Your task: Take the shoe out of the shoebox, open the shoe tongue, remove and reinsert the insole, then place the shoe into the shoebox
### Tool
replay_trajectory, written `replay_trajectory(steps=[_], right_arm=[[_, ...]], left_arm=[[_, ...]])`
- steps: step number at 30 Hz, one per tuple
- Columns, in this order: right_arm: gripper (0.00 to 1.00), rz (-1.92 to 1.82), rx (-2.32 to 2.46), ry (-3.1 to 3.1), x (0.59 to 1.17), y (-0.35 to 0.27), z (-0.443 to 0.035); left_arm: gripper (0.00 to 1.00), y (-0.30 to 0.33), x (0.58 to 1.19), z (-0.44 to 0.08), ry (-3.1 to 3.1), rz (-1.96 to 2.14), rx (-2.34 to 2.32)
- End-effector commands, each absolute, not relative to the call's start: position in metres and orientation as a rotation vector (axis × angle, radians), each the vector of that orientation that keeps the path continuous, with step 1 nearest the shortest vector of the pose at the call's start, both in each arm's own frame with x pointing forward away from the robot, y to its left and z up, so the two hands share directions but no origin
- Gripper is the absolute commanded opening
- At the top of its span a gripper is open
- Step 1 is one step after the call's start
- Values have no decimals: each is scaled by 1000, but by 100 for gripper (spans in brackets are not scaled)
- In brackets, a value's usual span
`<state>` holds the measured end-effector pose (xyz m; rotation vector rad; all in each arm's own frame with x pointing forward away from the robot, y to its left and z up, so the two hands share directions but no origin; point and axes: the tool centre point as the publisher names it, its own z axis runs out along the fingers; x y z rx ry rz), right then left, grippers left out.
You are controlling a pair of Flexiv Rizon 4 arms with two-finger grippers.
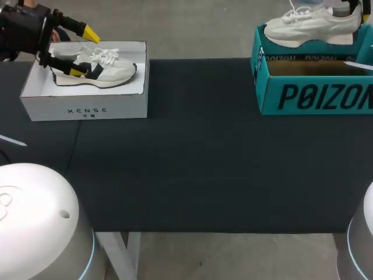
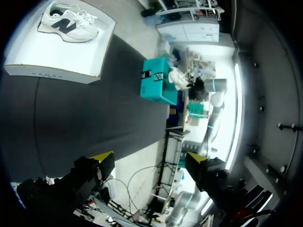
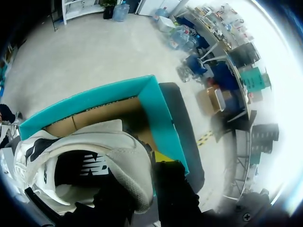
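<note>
A white shoe [image 1: 309, 28] hangs level just above the open teal shoebox [image 1: 315, 96] at the table's far right. My right gripper [image 1: 358, 9] is shut on the shoe's heel. The right wrist view shows the heel collar [image 3: 94, 156] pinched by my right gripper [image 3: 142, 175], with one yellow fingertip [image 3: 163, 156] outside it and the teal shoebox [image 3: 161, 109] beneath. My left gripper [image 1: 84, 52] stands open over the heel end of a second, white and black shoe [image 1: 96, 67] lying in a white box [image 1: 35, 96] at the far left.
In the left wrist view, my left gripper [image 2: 150, 161] has nothing between its fingers; the white box [image 2: 47, 61] with its shoe [image 2: 68, 23] and the teal box [image 2: 154, 85] lie ahead. Dark cloth [image 1: 198, 157] covers the table between the boxes.
</note>
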<state>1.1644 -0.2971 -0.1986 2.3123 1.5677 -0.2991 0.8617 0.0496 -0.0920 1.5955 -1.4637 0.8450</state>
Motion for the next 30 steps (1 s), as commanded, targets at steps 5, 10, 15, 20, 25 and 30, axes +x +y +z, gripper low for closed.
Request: replay_trajectory(steps=[5,10,15,20,25,30], right_arm=[[0,-219,2288,1543,1147,-314,-216],[0,-226,2293,1536,1144,-325,-223],[0,-249,2285,1549,1139,-330,-235],[0,-271,2305,1541,1139,-338,-247],[0,-287,2306,1537,1141,-346,-259],[0,-291,2294,1558,1138,-352,-271]], left_arm=[[100,49,862,-92,-1465,842,1596],[100,49,862,-92,-1465,842,1596],[100,49,862,-92,-1465,842,1596],[100,49,862,-92,-1465,842,1596],[100,49,862,-92,-1465,842,1596],[100,49,862,-92,-1465,842,1596]])
